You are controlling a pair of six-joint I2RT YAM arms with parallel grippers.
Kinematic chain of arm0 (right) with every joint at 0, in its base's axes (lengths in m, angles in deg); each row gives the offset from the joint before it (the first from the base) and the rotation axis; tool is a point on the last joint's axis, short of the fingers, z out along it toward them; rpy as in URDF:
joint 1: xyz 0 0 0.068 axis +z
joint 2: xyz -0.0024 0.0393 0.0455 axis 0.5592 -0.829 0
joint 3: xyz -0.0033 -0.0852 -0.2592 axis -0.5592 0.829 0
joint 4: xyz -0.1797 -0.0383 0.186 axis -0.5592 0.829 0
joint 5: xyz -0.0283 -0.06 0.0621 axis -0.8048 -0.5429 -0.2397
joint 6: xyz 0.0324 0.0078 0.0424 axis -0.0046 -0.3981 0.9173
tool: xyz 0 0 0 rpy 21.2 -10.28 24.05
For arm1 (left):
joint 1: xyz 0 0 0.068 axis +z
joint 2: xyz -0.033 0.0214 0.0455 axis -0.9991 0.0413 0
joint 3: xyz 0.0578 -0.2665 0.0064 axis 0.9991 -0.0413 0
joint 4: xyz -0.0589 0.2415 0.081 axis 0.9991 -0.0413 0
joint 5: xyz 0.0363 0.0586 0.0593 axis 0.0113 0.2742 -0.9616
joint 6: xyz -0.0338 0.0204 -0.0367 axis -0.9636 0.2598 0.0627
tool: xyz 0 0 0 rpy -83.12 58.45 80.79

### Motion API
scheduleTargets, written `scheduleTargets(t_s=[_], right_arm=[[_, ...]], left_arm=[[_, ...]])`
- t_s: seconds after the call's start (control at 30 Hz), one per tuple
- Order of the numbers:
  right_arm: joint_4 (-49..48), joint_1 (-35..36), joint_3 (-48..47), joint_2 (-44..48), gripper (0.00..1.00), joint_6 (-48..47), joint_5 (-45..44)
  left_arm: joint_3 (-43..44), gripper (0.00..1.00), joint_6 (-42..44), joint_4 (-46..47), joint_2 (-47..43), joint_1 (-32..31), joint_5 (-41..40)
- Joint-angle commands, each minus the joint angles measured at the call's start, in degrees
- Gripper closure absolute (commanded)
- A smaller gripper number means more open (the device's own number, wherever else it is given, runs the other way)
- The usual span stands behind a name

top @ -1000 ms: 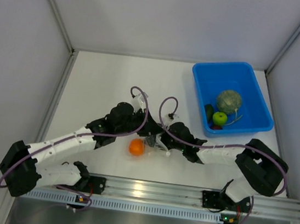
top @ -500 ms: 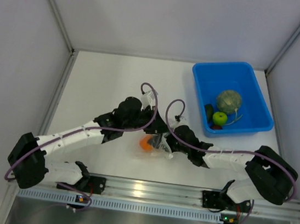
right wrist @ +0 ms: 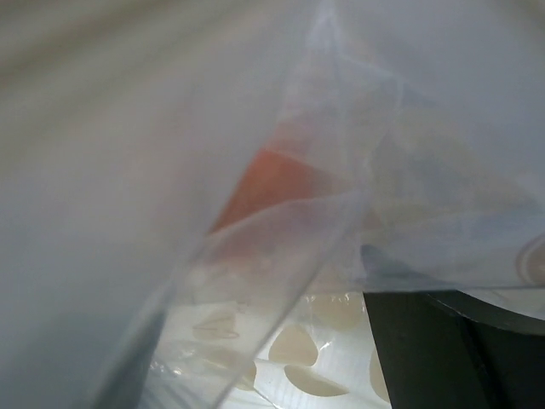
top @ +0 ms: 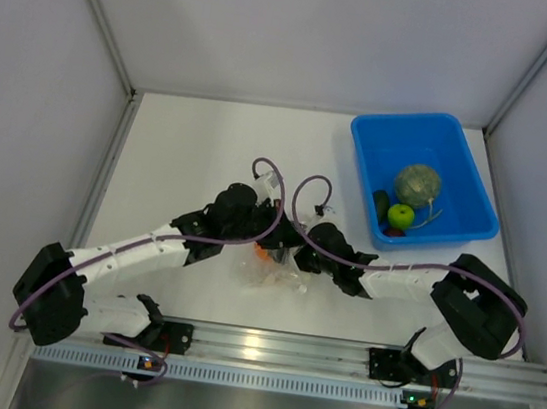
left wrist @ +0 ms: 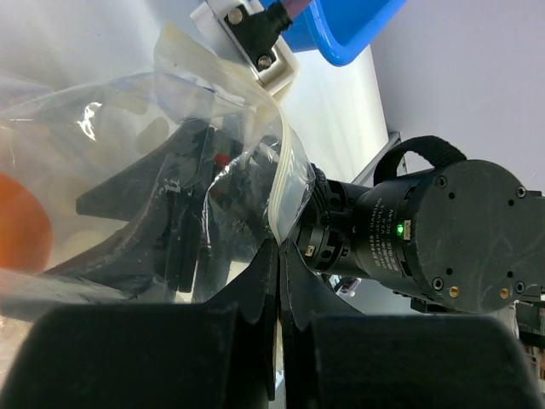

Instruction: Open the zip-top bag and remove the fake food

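Note:
The zip-top bag (top: 273, 271) lies crumpled between both grippers near the table's front. In the left wrist view the bag (left wrist: 162, 119) fills the left side, and my left gripper (left wrist: 279, 245) is shut on its white zip edge. The orange (top: 262, 254) sits inside the bag and shows in the left wrist view (left wrist: 19, 223). My right gripper (top: 294, 259) is pushed into the plastic. Its view is covered by film, with the orange (right wrist: 272, 183) ahead and one dark finger (right wrist: 451, 349) far to the right, so the jaws look open.
The blue bin (top: 456, 158) stands at the back right, holding the netted melon (top: 417, 184), the green apple (top: 400, 215) and a small dark piece (top: 382, 207). White walls close in the table on the left, back and right. A metal rail runs along the front.
Both grippers and the bag moved right, then slightly back left. The orange, in plain view a second ago, is now mostly hidden between the grippers under the plastic.

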Motion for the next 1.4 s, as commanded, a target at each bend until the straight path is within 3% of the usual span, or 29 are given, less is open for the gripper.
scheduleTargets(t_s=[0.0, 0.33, 0.53, 0.83, 1.03, 1.17, 1.37], right_arm=[[-4.1, -0.1, -3.9, -1.9, 0.08, -0.3, -1.1], [-15.4, -0.2, -3.4, -5.5, 0.09, 5.3, 0.5], [-10.9, 0.5, -7.9, -9.6, 0.11, 5.6, 1.7], [-8.3, 1.4, -5.5, -9.9, 0.19, 5.9, -1.0], [-6.9, 1.3, -7.0, -11.0, 0.31, 4.1, -2.3], [-8.1, 1.3, -6.3, -10.3, 0.49, 3.0, -2.3], [-7.2, 1.3, -5.3, -7.7, 0.54, 1.1, -4.0]], left_arm=[[-1.4, 1.00, 0.7, 1.4, -2.1, -0.1, -0.4], [-5.5, 1.00, -1.7, 6.5, -2.7, -0.1, -0.8], [-5.6, 1.00, -1.8, 6.9, -2.8, 0.0, -1.5], [-5.5, 1.00, -1.8, 6.9, -2.1, 0.1, -1.8], [-5.4, 1.00, -1.8, 6.9, -2.3, 0.0, -1.8], [-6.3, 1.00, -1.8, 6.9, -3.5, 0.1, -2.4], [-6.9, 1.00, -1.9, 6.9, -4.0, 0.5, -2.5]])
